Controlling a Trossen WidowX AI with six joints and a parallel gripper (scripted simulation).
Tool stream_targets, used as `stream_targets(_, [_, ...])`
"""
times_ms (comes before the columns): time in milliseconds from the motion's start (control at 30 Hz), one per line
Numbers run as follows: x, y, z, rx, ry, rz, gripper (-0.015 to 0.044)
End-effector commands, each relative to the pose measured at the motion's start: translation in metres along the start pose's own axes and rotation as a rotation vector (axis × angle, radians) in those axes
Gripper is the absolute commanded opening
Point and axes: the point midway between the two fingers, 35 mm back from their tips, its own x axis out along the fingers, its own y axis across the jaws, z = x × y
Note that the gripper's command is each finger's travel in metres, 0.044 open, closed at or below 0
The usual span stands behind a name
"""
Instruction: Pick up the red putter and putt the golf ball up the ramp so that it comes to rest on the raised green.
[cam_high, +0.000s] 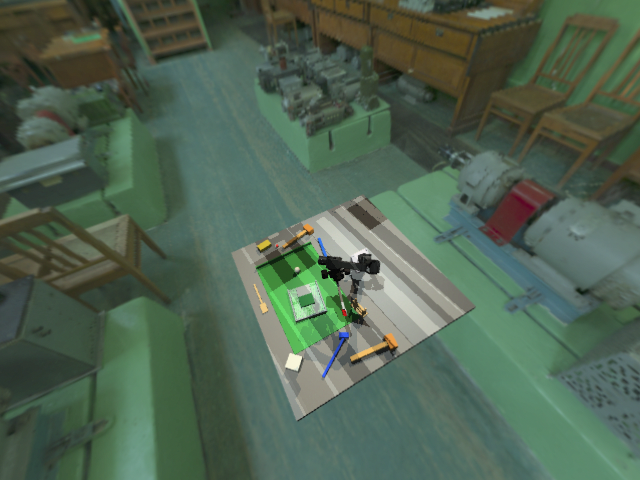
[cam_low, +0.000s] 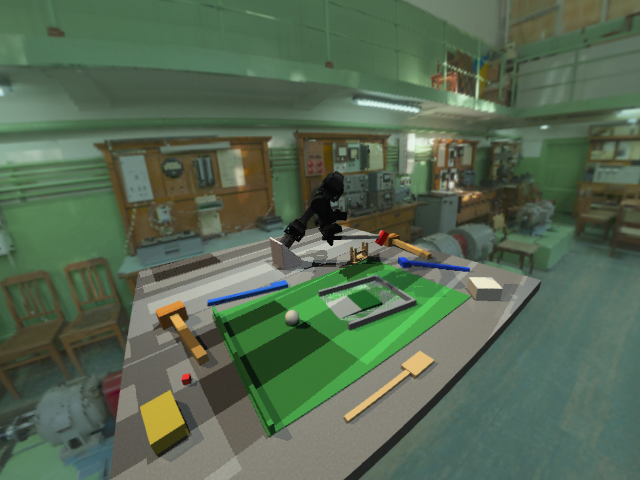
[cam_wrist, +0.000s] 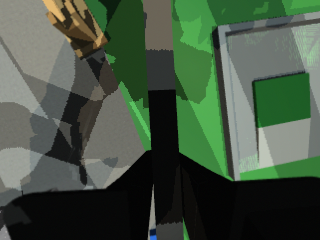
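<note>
My gripper (cam_high: 338, 280) (cam_low: 333, 238) (cam_wrist: 160, 155) is shut on the red putter's shaft and holds it above the table. The red putter (cam_high: 341, 302) (cam_low: 361, 237) (cam_wrist: 162, 115) points away from the fingers. Its red head shows in the top and exterior views and is out of the wrist view. The white golf ball (cam_high: 297, 269) (cam_low: 292, 317) rests on the green mat (cam_high: 302, 338) (cam_low: 310, 382), near its walled end and away from the putter. The raised green (cam_high: 306, 299) (cam_low: 364, 298) (cam_wrist: 282, 100) is a dark green square with a pale ramp (cam_low: 343, 307) (cam_wrist: 285, 142), inside a grey border.
A wooden rack (cam_high: 360, 308) (cam_low: 358, 254) (cam_wrist: 75, 25) stands beside the mat near the putter. A blue putter (cam_high: 334, 356) (cam_low: 439, 265), an orange mallet (cam_high: 369, 352) (cam_low: 410, 246) and a white block (cam_high: 293, 362) (cam_low: 484, 288) lie beyond the mat. A yellow block (cam_low: 164, 421) lies past its walled end.
</note>
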Motion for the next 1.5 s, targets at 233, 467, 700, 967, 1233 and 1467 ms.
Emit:
stream_targets(233, [-0.022,-0.037,-0.06,0.35,0.048,-0.033,0.0])
stream_targets(467, [-0.033,-0.052,-0.101,0.56,0.072,-0.05,0.0])
stream_targets(700, [-0.042,-0.062,-0.144,0.769,0.091,-0.067,0.0])
stream_targets(967, [-0.05,-0.067,-0.196,1.008,0.109,-0.085,0.0])
stream_targets(1233, [-0.053,-0.065,-0.25,1.246,0.122,-0.101,0.0])
stream_targets(1467, [-0.053,-0.06,-0.286,1.408,0.13,-0.111,0.0])
